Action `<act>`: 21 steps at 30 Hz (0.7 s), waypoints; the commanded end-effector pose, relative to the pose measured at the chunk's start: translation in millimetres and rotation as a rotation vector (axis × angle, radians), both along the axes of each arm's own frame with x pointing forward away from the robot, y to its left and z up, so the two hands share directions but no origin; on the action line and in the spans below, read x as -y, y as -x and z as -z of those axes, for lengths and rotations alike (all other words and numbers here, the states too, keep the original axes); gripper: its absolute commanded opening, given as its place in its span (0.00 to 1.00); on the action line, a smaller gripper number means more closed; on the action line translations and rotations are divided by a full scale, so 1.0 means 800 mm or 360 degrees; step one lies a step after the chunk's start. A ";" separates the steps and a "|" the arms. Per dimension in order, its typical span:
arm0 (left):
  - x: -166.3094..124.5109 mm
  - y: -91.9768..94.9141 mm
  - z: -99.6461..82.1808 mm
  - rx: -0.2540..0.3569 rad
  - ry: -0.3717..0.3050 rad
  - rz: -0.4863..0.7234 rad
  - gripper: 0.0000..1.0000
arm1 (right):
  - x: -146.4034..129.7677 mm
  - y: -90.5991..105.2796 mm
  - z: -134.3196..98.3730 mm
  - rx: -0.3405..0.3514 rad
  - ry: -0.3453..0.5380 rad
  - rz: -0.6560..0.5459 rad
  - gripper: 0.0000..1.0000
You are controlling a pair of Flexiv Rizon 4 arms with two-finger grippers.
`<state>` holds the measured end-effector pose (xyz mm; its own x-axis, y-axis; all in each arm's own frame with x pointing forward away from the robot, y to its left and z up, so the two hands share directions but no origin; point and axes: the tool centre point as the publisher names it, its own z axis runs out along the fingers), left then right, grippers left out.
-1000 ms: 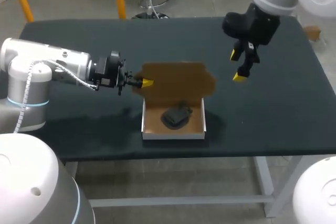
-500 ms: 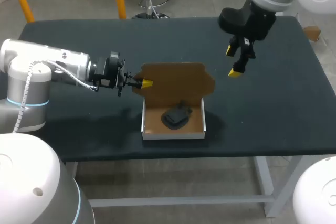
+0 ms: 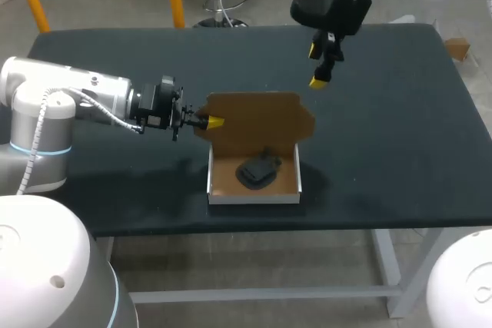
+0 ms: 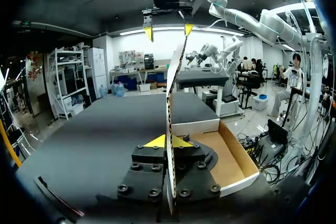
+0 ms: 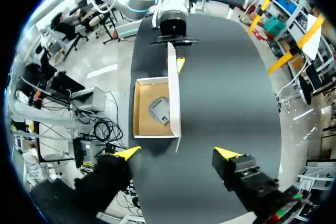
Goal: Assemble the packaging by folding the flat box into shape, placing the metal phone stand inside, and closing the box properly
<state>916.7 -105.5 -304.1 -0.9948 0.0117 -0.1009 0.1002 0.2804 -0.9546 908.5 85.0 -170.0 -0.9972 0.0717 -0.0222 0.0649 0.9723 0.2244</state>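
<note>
From the left wrist the upright lid [image 4: 170, 119] stands edge-on with my left jaws closed on it from both sides; the head view shows only their tips at the lid's left edge. The phone stand [image 3: 257, 170] lies inside the open box [image 3: 254, 197] on the bench [image 3: 400, 151], plain from above but partly hidden from the left wrist. My right jaws hang wide apart and empty over the bench beyond the lid
</note>
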 end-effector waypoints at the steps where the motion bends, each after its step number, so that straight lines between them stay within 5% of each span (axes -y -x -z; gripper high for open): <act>1: -0.001 0.001 0.001 0.0001 0.0002 0.0000 0.00 | -0.028 -0.027 0.003 -0.0061 0.0146 -0.0023 0.63; 4: -0.001 0.001 0.001 0.0001 0.0002 0.0000 0.00 | -0.046 -0.036 0.006 -0.0063 0.0181 -0.0060 0.64; 6: -0.001 0.001 0.001 0.0001 0.0002 0.0000 0.00 | -0.056 -0.043 0.007 -0.0060 0.0199 -0.0077 0.50; 21: -0.001 0.001 0.001 0.0001 0.0002 0.0000 0.00 | -0.110 -0.065 0.034 -0.0065 0.0363 -0.0153 0.54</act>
